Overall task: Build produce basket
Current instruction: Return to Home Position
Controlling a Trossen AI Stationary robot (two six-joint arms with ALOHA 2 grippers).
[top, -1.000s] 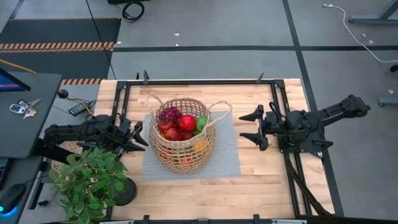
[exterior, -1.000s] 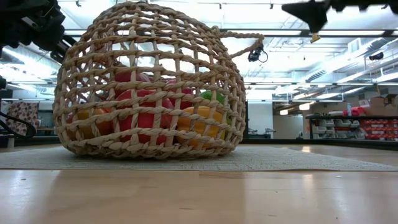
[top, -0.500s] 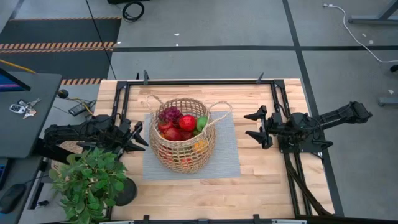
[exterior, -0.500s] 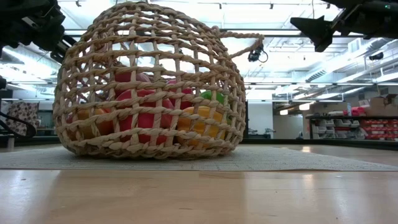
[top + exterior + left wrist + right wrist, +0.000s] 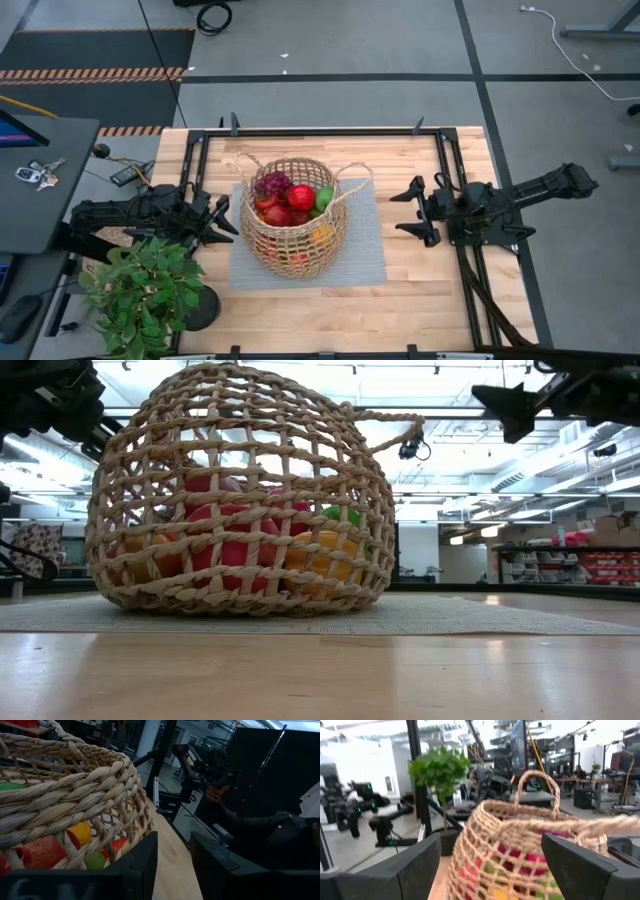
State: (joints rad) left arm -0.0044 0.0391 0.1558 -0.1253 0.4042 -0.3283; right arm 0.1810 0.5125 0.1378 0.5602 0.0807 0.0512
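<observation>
- Up front there are bare boards of the bench point(image 5: 420, 300), and no fruit shows loose on them. The loading looks finished, so the step in hand is simply parking both arms.
- At the front left corner, the potted plant point(image 5: 140, 290) spreads its leaves close under the left arm. That arm would do best to draw straight back and level, not dip toward the foliage.
- Mid-bench, on the grey mat point(image 5: 365, 255), the basket point(image 5: 290, 255) stands upright with the produce point(image 5: 285, 212) heaped inside. Purple grapes point(image 5: 272, 184), a red apple point(image 5: 300, 197) and a green pear point(image 5: 325, 197) sit on top. Yellow and orange pieces show through the weave lower down.
- The left tool point(image 5: 226, 220) hovers just beside the basket's left wall, its fingers parted by a narrow gap and holding nothing. That close, a sideways swing could nudge the wicker. The safer order looks like pulling away from the basket first, then folding.
- The right tool point(image 5: 412, 210) hangs off the mat's right edge, well apart from the basket, fingers spread wide and empty. The loop handle point(image 5: 355, 180) on that side leans its way, but there is room, so snagging seems unlikely.
- Farthest off, past the bench, the left wrist view catches a person's dark sleeve point(image 5: 260, 822). It appears to be outside either arm's path.
</observation>
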